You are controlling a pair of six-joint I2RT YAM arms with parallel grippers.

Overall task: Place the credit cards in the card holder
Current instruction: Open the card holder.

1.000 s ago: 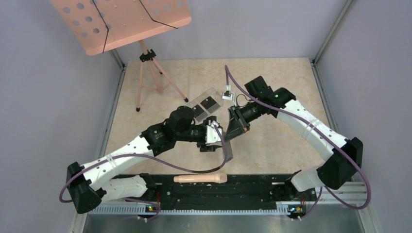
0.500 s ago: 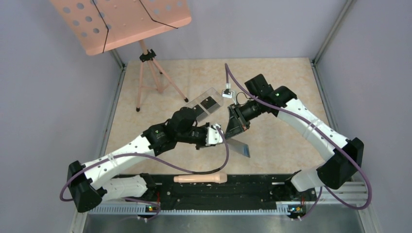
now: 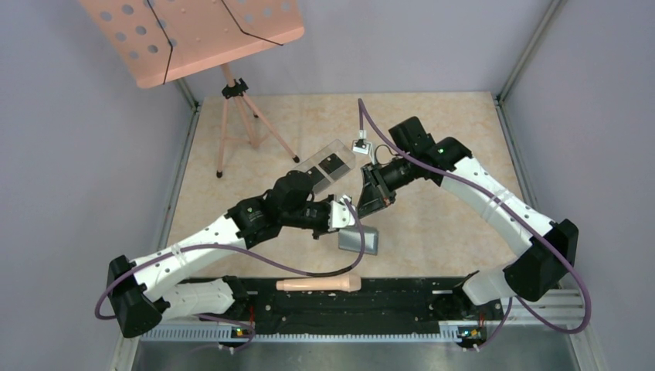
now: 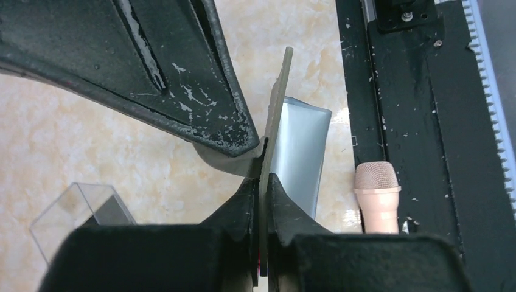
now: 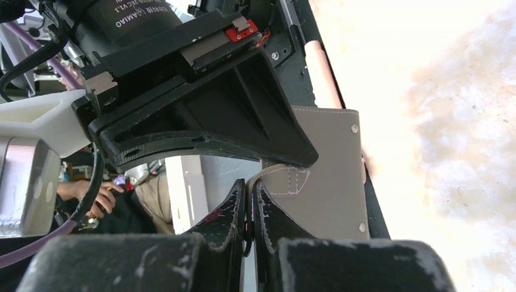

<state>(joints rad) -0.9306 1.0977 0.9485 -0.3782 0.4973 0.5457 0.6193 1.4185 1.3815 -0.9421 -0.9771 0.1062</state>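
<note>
The flat gray folding wallet is held up by its top edge, partly unfolded. Its stitched outer face carries snap studs and its inside is bluish-gray. The left end effector and right end effector both pinch it. Thin black rectangular cards lie flat in a clear plastic box nearby.

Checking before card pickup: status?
Left gripper shut on card holder flap, right gripper shut on its tab. Credit cards in clear box. Microphone at near edge, apart.
</note>
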